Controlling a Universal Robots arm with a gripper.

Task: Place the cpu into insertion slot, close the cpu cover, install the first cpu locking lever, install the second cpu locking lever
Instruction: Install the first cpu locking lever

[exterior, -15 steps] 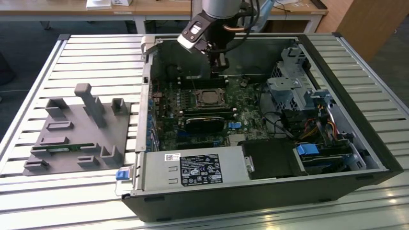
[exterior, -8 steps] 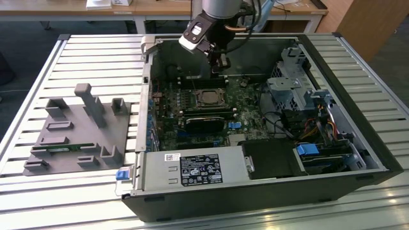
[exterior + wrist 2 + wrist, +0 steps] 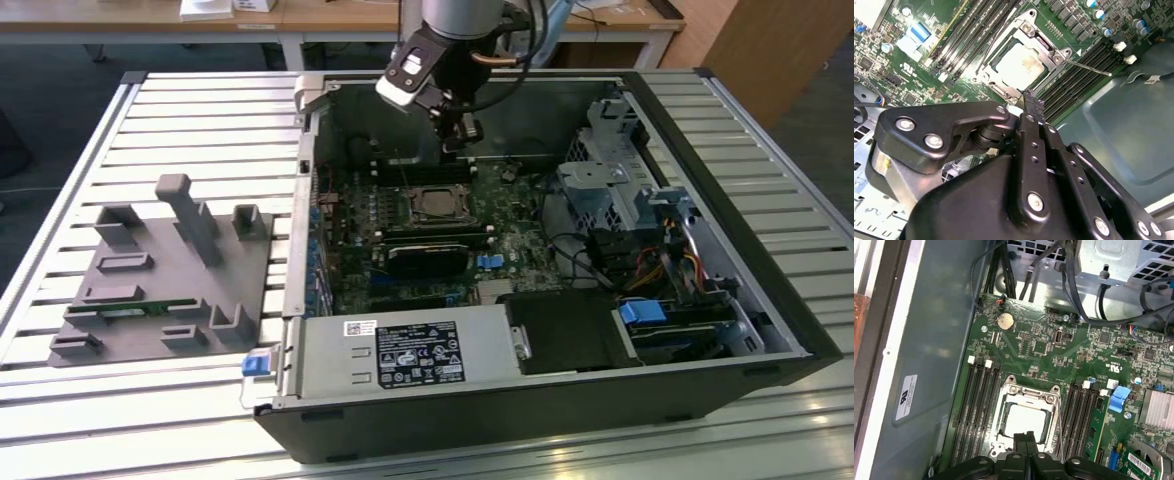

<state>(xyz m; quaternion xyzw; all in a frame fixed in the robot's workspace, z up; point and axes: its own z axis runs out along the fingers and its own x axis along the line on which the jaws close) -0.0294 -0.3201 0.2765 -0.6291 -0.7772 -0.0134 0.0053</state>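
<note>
Bearing everything: slatted table (image 3: 200, 120). Set on it, side open: computer case (image 3: 534, 420). Laid flat inside: green motherboard (image 3: 1044, 345). Hanging above the board near the socket, jaws pressed together on nothing: gripper (image 3: 1026, 436). Lying flat around the chip: cpu cover (image 3: 1029, 390). Seated in insertion slot (image 3: 1004, 425): cpu (image 3: 1026, 417). Angled out over memory slots: thin locking lever (image 3: 1089, 67).

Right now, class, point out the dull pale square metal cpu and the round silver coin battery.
cpu (image 3: 1026, 417): first wrist view, middle of its face.
coin battery (image 3: 1005, 321): first wrist view, its centre.
</note>
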